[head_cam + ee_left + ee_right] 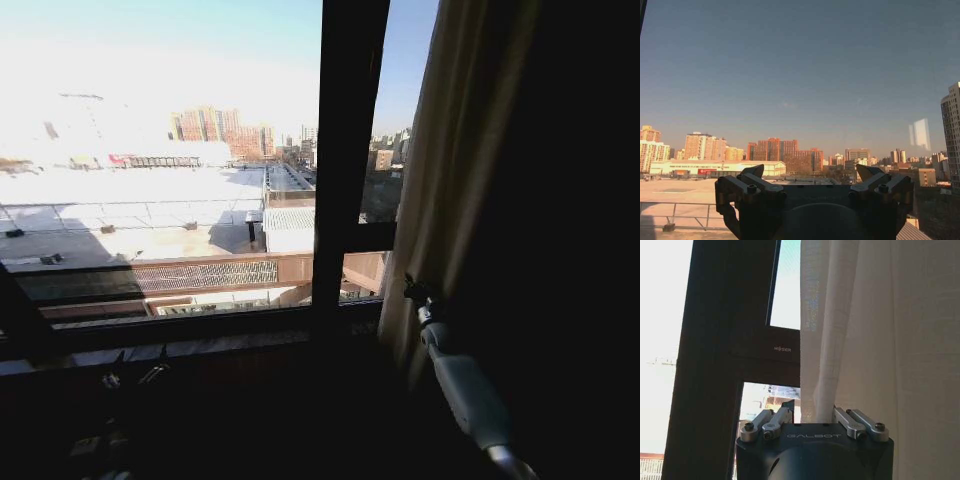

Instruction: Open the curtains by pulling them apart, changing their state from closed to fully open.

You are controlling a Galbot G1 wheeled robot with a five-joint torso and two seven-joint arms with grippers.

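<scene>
My right gripper (814, 419) sits at the near edge of the curtains (880, 340), its fingers set narrowly apart with a fold of the sheer fabric running down between them; the hem end of that fold is hidden behind my wrist housing, so I cannot tell how firmly it is pinched. The cloth is a loose, fine weave, cream-white, falling in soft vertical pleats, and light passes through it. From my head I count one gathered panel (450, 170), bunched at the right of the window, its far right side lost in deep shadow. My right arm (465, 390) is a smooth white tube reaching up to the panel's left edge. A thick dark window frame (345, 150) splits the glass into two panes, with a horizontal bar lower down; the sill below is too dark to read. My left gripper (812, 175) is held up before bare glass and city skyline, its two black, blocky fingers (747, 185) spread wide with nothing between them.
</scene>
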